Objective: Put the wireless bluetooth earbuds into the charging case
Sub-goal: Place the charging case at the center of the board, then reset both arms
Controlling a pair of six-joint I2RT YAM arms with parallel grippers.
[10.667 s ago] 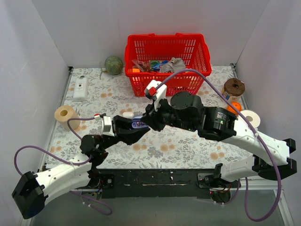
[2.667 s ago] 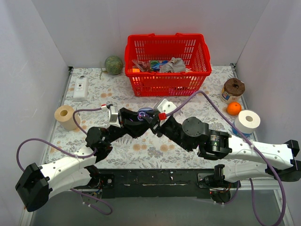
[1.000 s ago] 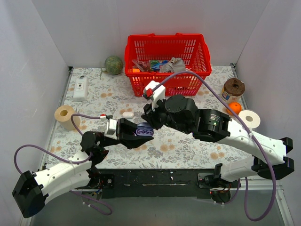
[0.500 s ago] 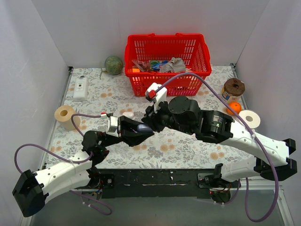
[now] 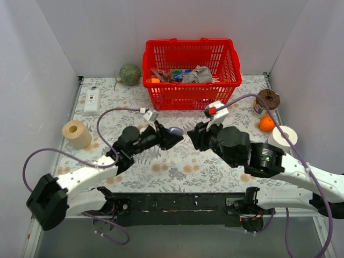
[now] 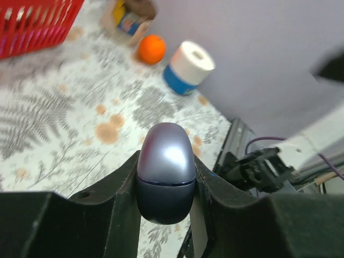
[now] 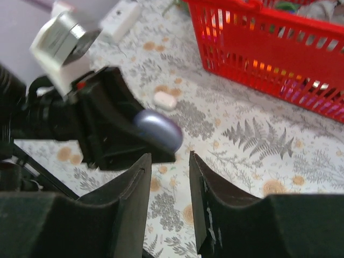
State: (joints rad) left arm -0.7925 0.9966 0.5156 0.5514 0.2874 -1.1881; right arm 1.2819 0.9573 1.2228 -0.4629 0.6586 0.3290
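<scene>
Left end effector (image 6: 165,161) pinches the charging case (image 6: 165,172) across its lower half. The rounded end sticks out past the fingertips (image 6: 126,180). A seam runs round the case and its lid looks shut, so the inside is hidden and the earbuds cannot be made out in any view. In the top view the case (image 5: 175,130) sits above the middle of the desk (image 5: 177,166), in front of the red basket (image 5: 188,97).

Right end effector (image 7: 169,157) faces the case (image 7: 158,129) from close by, not touching it, its jaws a narrow gap apart with nothing between them.

A white pebble-shaped object (image 7: 164,100) lies on the desk beyond. The left arm's body is blurred in the right wrist view.
</scene>
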